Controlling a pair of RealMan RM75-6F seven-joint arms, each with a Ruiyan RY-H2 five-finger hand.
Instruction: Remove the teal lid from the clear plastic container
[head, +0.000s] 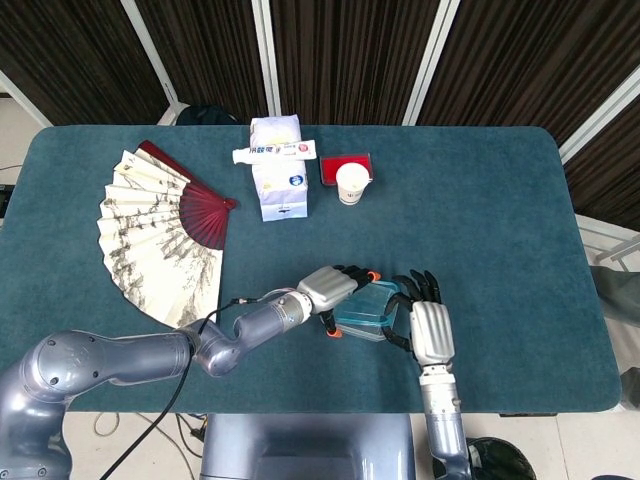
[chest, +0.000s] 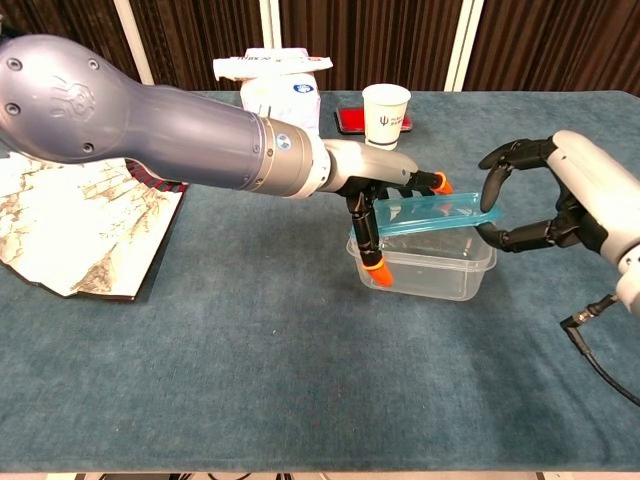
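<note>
The teal lid (chest: 432, 213) hangs tilted just above the clear plastic container (chest: 430, 268), its right end higher. My left hand (chest: 375, 200) reaches in from the left, with one orange-tipped finger down the container's near left corner and others over its far rim, spread around the lid's left end. My right hand (chest: 545, 195) curls around the lid's right end, fingers above and thumb below. In the head view the lid (head: 366, 307) sits between the left hand (head: 335, 285) and right hand (head: 428, 322) near the front edge of the table. Actual contact of the right fingers with the lid is hard to see.
An open paper fan (head: 150, 235) lies at the left. At the back stand a white box (head: 278, 180) with a tube on top, a paper cup (head: 351, 183) and a flat red item (head: 345, 162). A black cable (chest: 600, 365) trails from my right wrist.
</note>
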